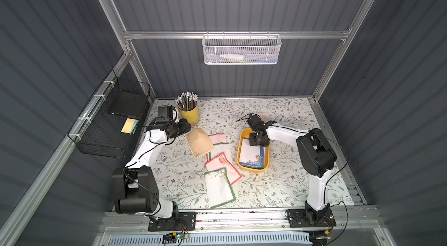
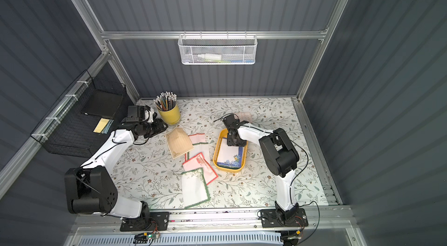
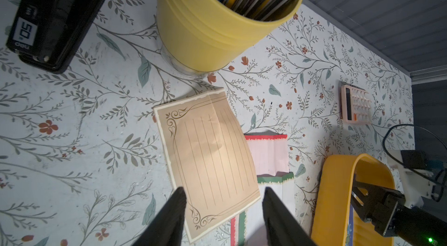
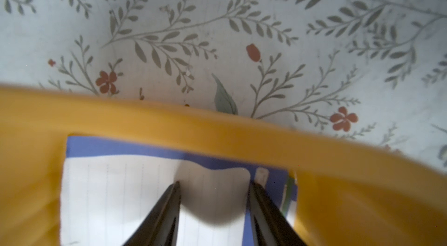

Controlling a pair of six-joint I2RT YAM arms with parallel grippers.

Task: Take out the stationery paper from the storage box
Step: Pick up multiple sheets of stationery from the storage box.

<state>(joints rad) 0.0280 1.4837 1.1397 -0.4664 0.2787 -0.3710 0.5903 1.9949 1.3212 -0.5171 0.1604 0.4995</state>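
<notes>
The storage box (image 1: 239, 151) (image 2: 216, 153), a shallow yellow tray, lies right of centre and holds a blue-floral stationery paper (image 1: 252, 157) (image 4: 116, 191). My right gripper (image 1: 256, 142) (image 4: 215, 184) reaches into its far end. Its jaws stand apart with the tips pressed on that sheet, which humps up between them. Left of the box, a tan sheet (image 1: 199, 143) (image 3: 210, 155), red-bordered sheets (image 1: 217, 139) and a green-bordered sheet (image 1: 220, 188) lie on the table. My left gripper (image 1: 187, 127) (image 3: 224, 190) hovers open by the tan sheet's far-left edge, holding nothing.
A yellow pencil cup (image 1: 188, 111) (image 3: 205, 27) stands at the back left, with a black stapler-like device (image 3: 55, 14) beside it. A pink calculator (image 3: 355, 104) lies behind the box. A black wire basket (image 1: 113, 126) hangs on the left wall, a white mesh basket (image 1: 242, 50) on the back wall.
</notes>
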